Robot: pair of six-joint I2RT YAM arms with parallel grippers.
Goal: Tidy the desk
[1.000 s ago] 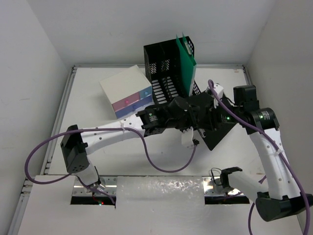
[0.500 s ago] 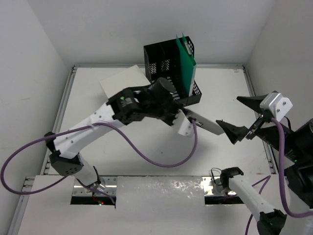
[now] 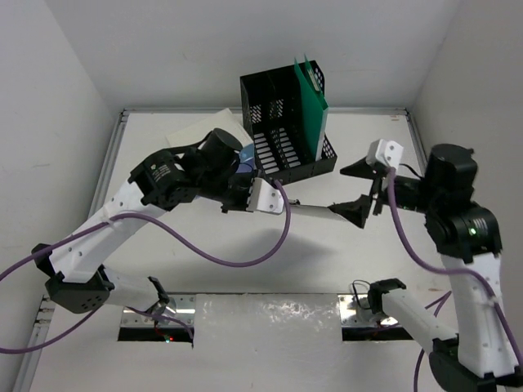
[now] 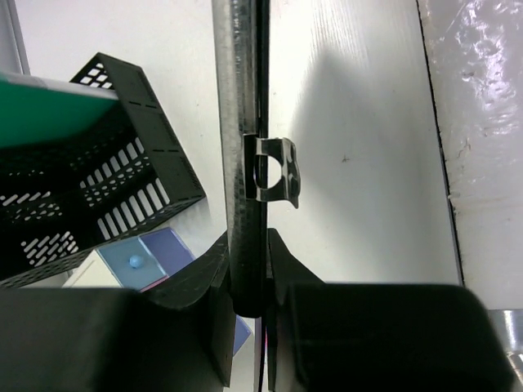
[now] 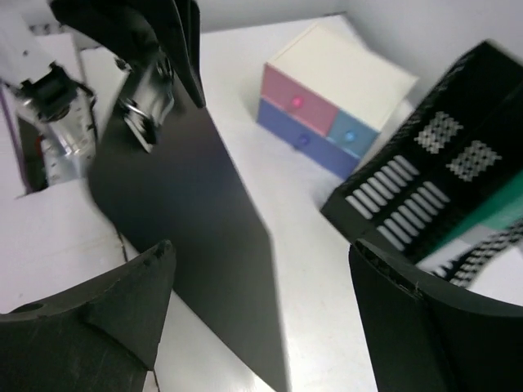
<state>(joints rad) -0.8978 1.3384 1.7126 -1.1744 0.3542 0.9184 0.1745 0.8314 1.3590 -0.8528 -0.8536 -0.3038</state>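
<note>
Left fingers (image 4: 196, 282) hold clipboard (image 5: 192, 212) on edge, pointing rightward over desk (image 3: 359, 253).

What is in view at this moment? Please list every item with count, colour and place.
Large flat rectangular desk: one, white with a pale metal rim, under everything.
Mesh file rack: one, black, far centre of the desk.
Flat folder: one, green, upright in the rack's right side.
Small drawer box: one, cream top with pink and blue drawers, left of the rack.
Thin clipboard with a metal clip: one, black, held on edge near its clip.
Left gripper: one, black, shut on the clipboard.
Right gripper: one, black, open, facing the clipboard's free end.
</note>
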